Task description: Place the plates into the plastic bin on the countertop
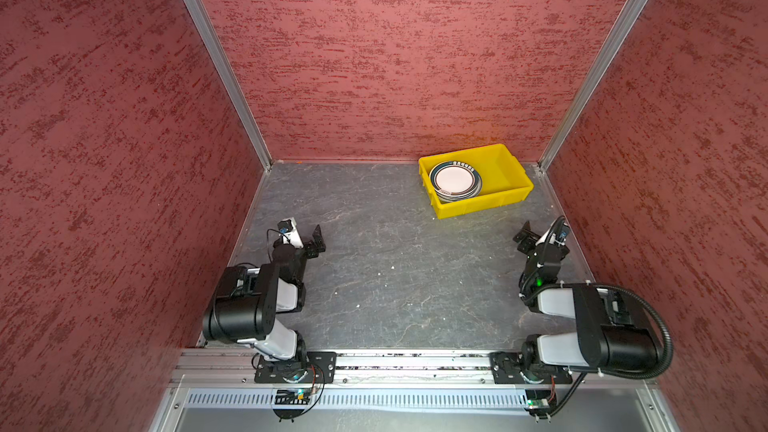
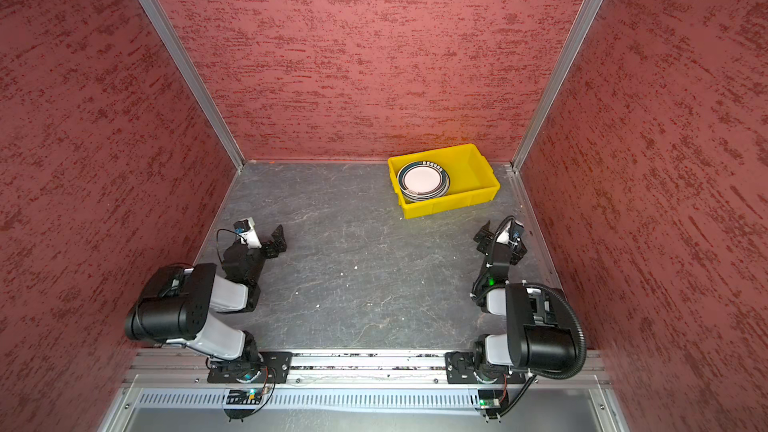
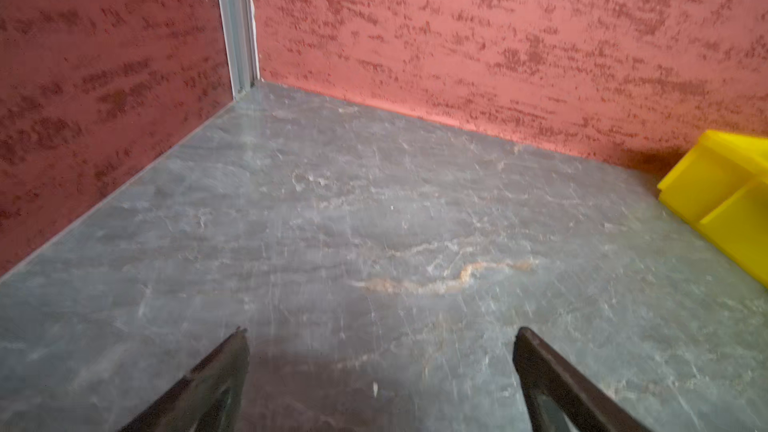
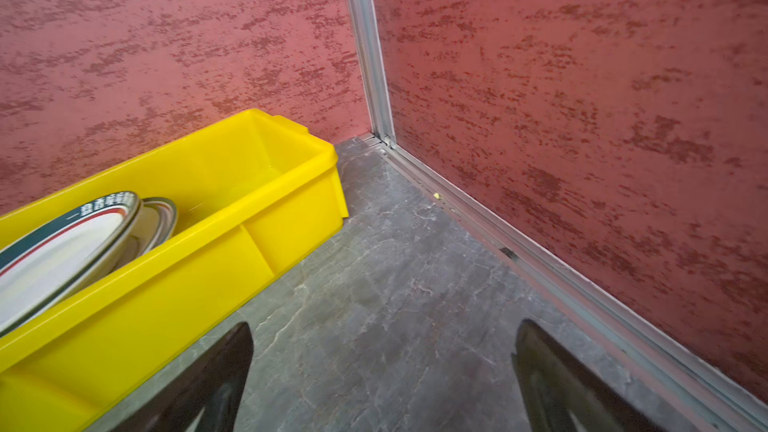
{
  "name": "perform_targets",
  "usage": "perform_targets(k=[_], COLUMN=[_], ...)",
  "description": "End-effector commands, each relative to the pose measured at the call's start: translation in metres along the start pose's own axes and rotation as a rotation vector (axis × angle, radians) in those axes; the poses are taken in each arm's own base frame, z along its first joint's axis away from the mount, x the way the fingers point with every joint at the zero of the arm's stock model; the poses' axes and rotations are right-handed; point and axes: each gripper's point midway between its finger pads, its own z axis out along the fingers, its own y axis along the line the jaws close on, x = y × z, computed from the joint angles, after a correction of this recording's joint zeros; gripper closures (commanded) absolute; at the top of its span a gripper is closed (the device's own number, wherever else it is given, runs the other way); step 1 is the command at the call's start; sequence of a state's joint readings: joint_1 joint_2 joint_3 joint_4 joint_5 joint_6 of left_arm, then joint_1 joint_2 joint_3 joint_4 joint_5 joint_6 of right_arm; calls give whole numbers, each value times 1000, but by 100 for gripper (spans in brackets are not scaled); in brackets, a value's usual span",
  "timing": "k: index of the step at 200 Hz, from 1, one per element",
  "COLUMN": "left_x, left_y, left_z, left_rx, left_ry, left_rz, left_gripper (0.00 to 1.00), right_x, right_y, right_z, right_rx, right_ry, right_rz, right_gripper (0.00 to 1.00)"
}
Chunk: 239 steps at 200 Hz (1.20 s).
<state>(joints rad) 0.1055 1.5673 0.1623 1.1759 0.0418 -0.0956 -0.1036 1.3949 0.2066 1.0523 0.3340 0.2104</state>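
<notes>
The yellow plastic bin [image 1: 509, 176] [image 2: 473, 174] stands at the back right of the dark grey countertop [image 1: 395, 284] [image 2: 353, 284] in both top views. A stack of plates [image 1: 454, 180] [image 2: 423, 179], the top one white with a dark green rim, lies in the bin's left half. The right wrist view shows the bin [image 4: 249, 218] and the plates [image 4: 62, 243] tilted against its wall. My left gripper [image 1: 318, 238] [image 3: 380, 332] hovers open over bare countertop at the left. My right gripper [image 1: 524, 236] [image 4: 382, 326] is open, just in front of the bin's right corner. Both hold nothing.
Red textured walls [image 1: 374, 56] enclose the countertop on three sides, with metal corner posts [image 1: 216, 56]. A corner of the bin [image 3: 723, 197] shows in the left wrist view. A metal rail [image 1: 415, 363] with both arm bases runs along the front edge.
</notes>
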Motion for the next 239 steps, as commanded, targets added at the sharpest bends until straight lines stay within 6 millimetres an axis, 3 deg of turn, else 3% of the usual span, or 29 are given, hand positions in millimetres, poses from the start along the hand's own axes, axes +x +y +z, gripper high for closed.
perform_targets(k=[1, 27, 36, 139, 239], left_x=[-36, -29, -24, -28, -27], left_y=[-17, -33, -39, -35, -35], left_z=[1, 27, 37, 34, 37], left_rx=[74, 113, 123, 34, 74], left_ry=[-128, 1, 68, 15, 47], left_rz=[48, 103, 127, 149, 124], left_gripper=[1, 1, 1, 1, 1], right_x=[-14, -7, 9, 11, 12], right_y=[25, 49, 56, 58, 59], right_z=[6, 13, 17, 13, 13], right_rx=[-123, -232, -268, -262, -245], right_ry=[-32, 8, 46, 17, 14], right_rz=[-31, -95, -121, -141, -157], right_gripper=[1, 1, 1, 1, 1])
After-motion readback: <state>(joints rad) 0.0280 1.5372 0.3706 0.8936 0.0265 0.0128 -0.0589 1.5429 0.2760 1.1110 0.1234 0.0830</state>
